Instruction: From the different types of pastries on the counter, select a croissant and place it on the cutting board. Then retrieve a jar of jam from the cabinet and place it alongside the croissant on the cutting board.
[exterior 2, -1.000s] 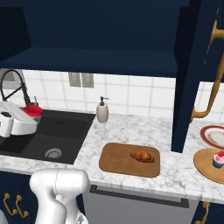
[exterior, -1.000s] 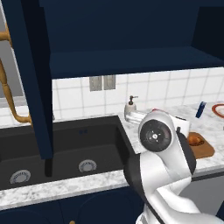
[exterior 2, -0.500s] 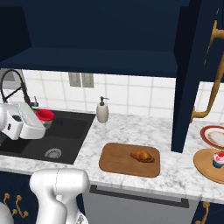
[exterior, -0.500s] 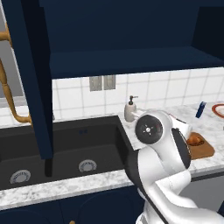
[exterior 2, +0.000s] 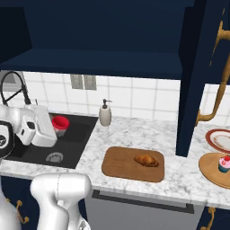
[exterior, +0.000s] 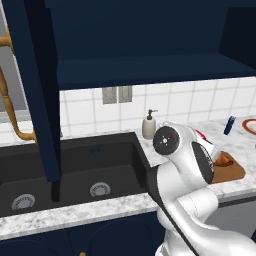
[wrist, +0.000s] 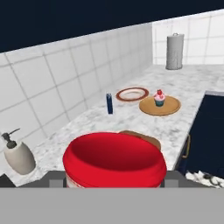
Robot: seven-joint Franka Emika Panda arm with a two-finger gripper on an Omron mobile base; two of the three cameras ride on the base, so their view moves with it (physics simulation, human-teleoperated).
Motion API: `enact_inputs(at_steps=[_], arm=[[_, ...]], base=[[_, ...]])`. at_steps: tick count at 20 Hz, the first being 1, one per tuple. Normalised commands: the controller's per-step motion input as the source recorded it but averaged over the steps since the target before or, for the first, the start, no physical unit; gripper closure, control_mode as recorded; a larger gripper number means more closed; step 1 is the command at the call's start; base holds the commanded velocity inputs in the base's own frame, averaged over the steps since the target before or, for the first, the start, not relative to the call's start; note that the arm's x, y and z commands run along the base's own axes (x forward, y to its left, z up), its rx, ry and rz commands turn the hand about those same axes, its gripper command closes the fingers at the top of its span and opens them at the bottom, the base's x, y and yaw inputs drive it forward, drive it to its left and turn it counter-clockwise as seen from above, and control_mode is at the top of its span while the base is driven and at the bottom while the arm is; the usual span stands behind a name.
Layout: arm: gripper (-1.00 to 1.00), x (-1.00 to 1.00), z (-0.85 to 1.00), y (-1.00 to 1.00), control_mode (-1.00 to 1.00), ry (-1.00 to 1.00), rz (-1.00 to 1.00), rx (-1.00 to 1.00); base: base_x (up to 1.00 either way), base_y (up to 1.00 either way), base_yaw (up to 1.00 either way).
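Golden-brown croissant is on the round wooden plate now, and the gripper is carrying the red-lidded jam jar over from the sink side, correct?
Not quite. The golden-brown croissant lies on the brown wooden rectangular cutting board, as the right base view shows; the round wooden plate holds the pink-frosted cupcake. The rest stands: the gripper holds the red-lidded jam jar over the sink side.

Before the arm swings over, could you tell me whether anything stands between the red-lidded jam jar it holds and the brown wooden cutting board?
Nothing visible does. The gripper holds the red-lidded jam jar over the black sink; bare marble counter lies before the brown wooden cutting board. The beige soap dispenser stands back by the tiles.
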Motion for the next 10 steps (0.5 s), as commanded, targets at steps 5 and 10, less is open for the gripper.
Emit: enact_inputs(at_steps=[5,10], arm=[[1.0,0.0,-1.0,-0.82,-1.0,-0.25,0.0,0.0],[1.0,0.0,-1.0,-0.71,-1.0,-0.21,0.0,-0.01]], base=[[0.0,0.0,0.0],[0.0,0.0,0.0]])
